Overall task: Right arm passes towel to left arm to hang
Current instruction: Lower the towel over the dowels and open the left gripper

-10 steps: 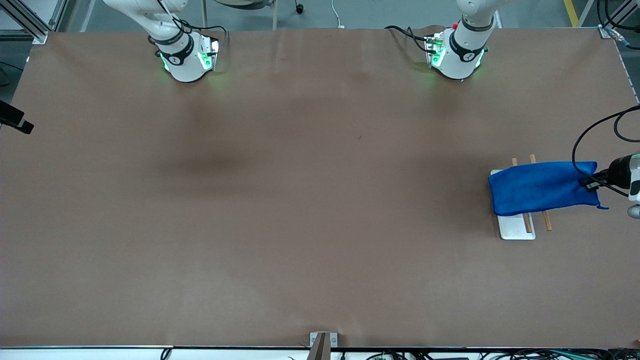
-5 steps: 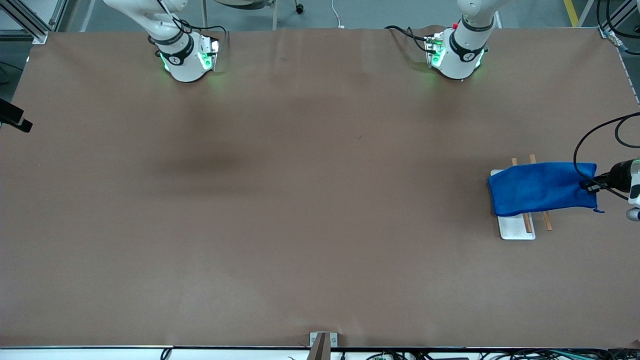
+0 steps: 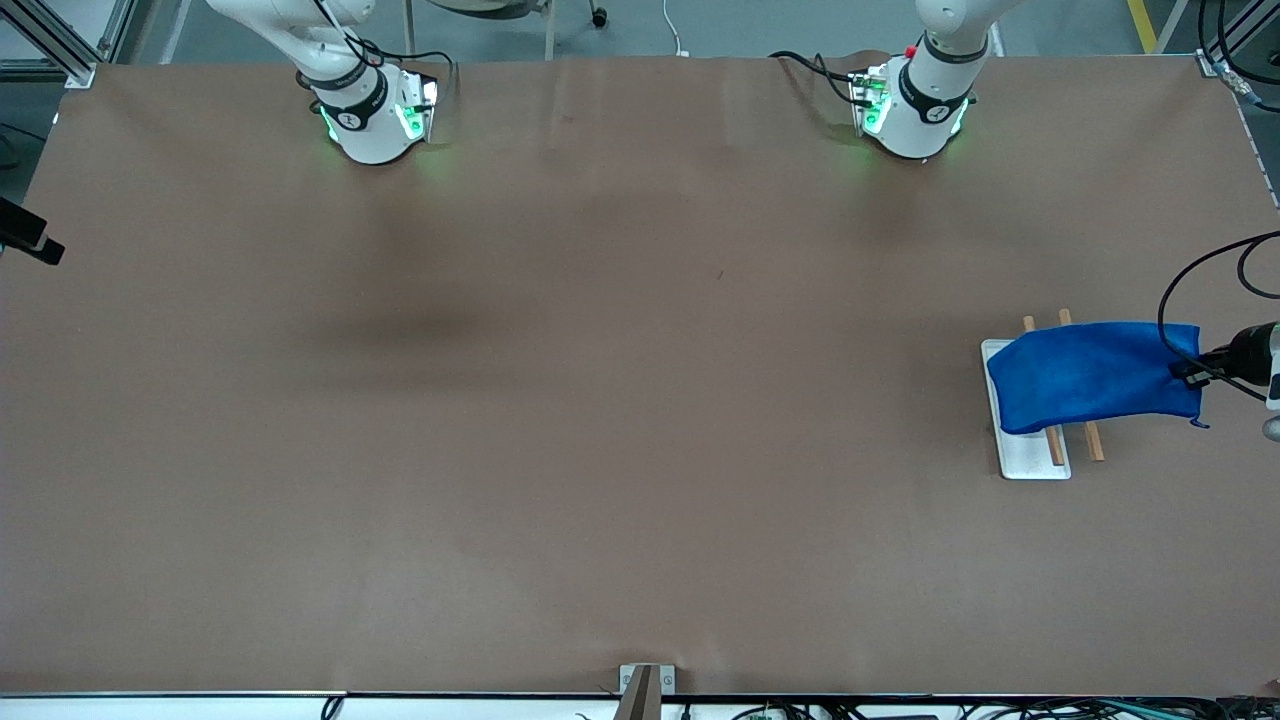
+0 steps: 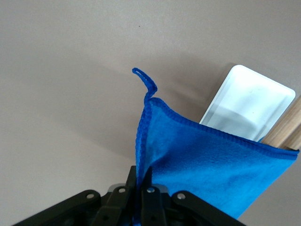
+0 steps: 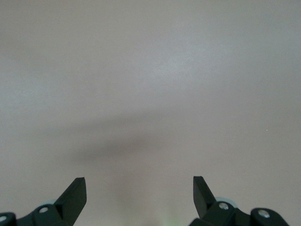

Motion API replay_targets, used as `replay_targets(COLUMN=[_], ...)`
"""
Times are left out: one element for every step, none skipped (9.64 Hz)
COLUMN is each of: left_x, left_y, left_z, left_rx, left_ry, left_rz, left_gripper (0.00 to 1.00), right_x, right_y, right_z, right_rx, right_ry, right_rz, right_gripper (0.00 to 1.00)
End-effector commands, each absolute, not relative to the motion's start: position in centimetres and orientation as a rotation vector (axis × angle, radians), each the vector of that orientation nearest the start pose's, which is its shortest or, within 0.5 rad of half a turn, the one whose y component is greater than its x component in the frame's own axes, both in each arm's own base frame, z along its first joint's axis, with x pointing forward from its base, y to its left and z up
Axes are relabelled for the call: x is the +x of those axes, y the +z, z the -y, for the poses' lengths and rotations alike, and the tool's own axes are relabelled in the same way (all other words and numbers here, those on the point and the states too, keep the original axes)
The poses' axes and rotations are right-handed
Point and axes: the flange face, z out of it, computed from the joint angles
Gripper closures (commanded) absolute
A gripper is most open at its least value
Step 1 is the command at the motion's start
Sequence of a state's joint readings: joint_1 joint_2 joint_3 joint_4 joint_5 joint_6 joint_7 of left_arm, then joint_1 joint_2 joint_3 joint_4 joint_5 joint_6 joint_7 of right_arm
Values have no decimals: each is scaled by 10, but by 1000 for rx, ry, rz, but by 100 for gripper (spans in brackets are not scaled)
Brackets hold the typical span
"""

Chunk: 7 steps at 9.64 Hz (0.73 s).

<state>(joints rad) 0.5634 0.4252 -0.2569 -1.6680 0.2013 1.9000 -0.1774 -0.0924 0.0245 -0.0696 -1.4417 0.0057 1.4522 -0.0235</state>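
The bright blue towel (image 3: pixel 1095 375) lies draped over two wooden rods (image 3: pixel 1093 440) of a rack with a white base plate (image 3: pixel 1035 460), near the left arm's end of the table. My left gripper (image 3: pixel 1195 372) is shut on the towel's edge at the end away from the plate. In the left wrist view the black fingers (image 4: pixel 143 176) pinch the towel (image 4: pixel 207 169) just below its corner loop (image 4: pixel 145 81), with the plate (image 4: pixel 249 101) and a rod (image 4: pixel 287 129) past it. My right gripper (image 5: pixel 139 188) is open and empty over bare table; its tip shows at the left edge of the front view.
The right arm's base (image 3: pixel 365 110) and the left arm's base (image 3: pixel 915 110) stand along the table's back edge. A black cable (image 3: pixel 1175 290) loops above the towel by the left wrist. My right gripper's black tip (image 3: pixel 30 240) juts in at the table's right-arm end.
My left gripper has drawn the towel a little toward the left arm's end of the table, uncovering more of the white plate. The right arm has not moved.
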Motion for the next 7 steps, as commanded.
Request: replay_targets(left_x=[612,613,619,624,629,635,636], left_y=[338,342,358,383,425,462,500], left_z=[-230,-230,-233,-225,-207,-183,-159], left_rx=[-3008,-3013,-3011,-3012,-3024,-3043,-3052], left_ry=[295,285,239,227,216,209,168], left_rz=[572,548,551,535,509,473,443], left_gripper=[0,0,0,0,0,0,0], right_x=[543,543,543,543,543,543,543], right_y=[664,664,664,664,664,664,663], right_z=[90,87,87,87,88,88,89], right_rx=[-3128,-3126,-3126,-3126,-3126,-3126,-3126], right_ry=[12,14,14,12,9,12,16], right_rz=[-247,-266,-275,-273,-273,-273,-276], right_gripper=[0,0,0,0,0,0,0])
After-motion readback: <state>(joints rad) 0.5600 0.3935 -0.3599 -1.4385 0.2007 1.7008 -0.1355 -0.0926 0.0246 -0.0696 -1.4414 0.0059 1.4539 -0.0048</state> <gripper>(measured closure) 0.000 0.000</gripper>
